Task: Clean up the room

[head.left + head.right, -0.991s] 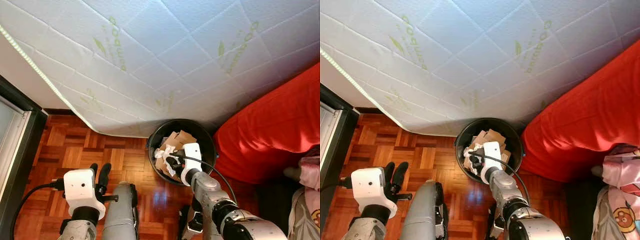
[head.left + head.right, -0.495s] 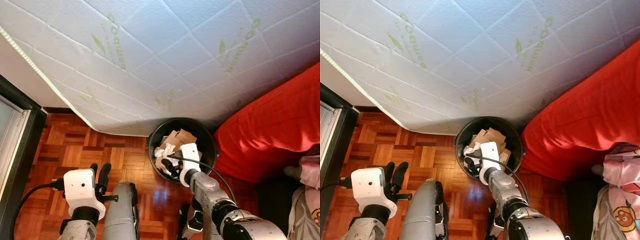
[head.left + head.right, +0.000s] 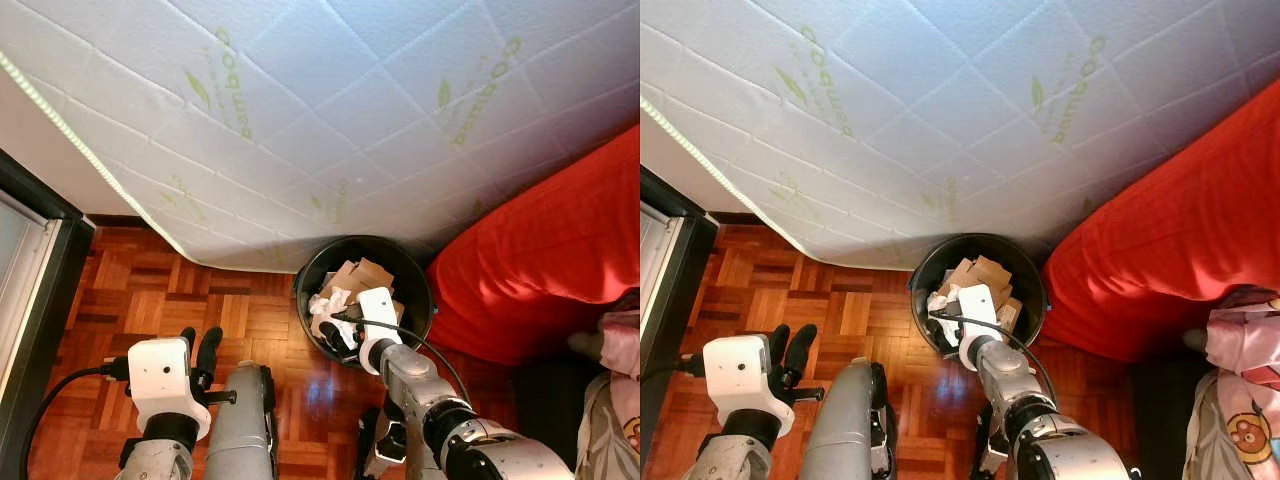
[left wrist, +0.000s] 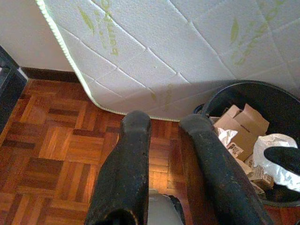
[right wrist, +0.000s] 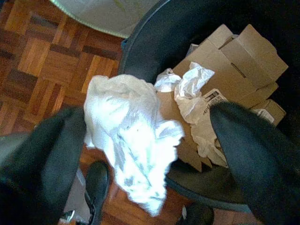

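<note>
The right end effector [image 5: 154, 154] hangs over the near rim of the black waste bin [image 3: 415, 275], its two black fingers [image 5: 40, 159] spread wide apart. A crumpled white plastic wrapper [image 5: 129, 136] sits between them, touching the one finger and well clear of the other, so it looks released rather than gripped. The spread fingers and the position above the bin's mouth suggest the wrapper is being let go so that it falls in. Whether it will clear the rim is uncertain, though it seems to hang over the inside of the bin.

Inside the bin lie folded cardboard boxes [image 5: 236, 61] and crumpled white paper [image 5: 190, 89], which fits the clean-up being well under way.

The left end effector [image 4: 166, 154] is held high over the floor beside the bin, fingers apart and empty, apparently idle.

A white quilted mattress [image 3: 330, 110] leans above the bin, and a red cover [image 3: 545, 260] lies to the robot's right.
</note>
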You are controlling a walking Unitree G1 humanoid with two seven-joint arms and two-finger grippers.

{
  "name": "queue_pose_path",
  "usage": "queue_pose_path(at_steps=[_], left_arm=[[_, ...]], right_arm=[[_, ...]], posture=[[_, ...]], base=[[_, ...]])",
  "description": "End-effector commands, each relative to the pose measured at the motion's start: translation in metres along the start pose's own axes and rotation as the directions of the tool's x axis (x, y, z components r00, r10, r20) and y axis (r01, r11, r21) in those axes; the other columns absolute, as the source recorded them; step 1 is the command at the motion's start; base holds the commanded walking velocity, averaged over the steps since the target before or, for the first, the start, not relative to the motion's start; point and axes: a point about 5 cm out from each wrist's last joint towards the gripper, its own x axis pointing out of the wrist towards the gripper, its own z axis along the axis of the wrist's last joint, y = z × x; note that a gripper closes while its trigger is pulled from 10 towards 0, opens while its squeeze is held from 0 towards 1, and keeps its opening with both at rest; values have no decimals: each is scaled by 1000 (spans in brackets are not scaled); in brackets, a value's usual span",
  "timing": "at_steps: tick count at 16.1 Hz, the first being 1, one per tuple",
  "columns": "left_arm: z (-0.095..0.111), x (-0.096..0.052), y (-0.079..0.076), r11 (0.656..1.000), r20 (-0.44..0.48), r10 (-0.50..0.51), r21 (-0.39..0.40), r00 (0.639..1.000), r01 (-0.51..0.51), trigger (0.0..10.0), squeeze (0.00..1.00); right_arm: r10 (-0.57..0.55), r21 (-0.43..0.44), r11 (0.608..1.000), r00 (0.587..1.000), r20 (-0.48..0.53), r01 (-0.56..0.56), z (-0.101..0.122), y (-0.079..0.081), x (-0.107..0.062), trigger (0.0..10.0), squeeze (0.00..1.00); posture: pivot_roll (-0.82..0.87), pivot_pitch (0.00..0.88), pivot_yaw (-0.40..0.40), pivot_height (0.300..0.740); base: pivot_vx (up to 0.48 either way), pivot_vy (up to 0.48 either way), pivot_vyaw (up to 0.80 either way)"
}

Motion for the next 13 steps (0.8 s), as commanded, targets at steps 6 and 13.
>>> queue_pose_path(at_steps=[6, 13], left_arm=[[2, -4, 2, 1000, -5, 13, 11, 1000, -13, 10000, 0], [3, -5, 2, 1000, -3, 15, 11, 1000, -15, 10000, 0]], right_arm=[[-66, -101, 993, 997, -37, 62, -10, -4, -2, 10000, 1000], [-192, -121, 971, 973, 126, 207, 6, -18, -5, 10000, 1000]], posture=[[304, 426, -27, 625], [309, 432, -24, 625]], base=[[0, 0, 0], [0, 0, 0]])
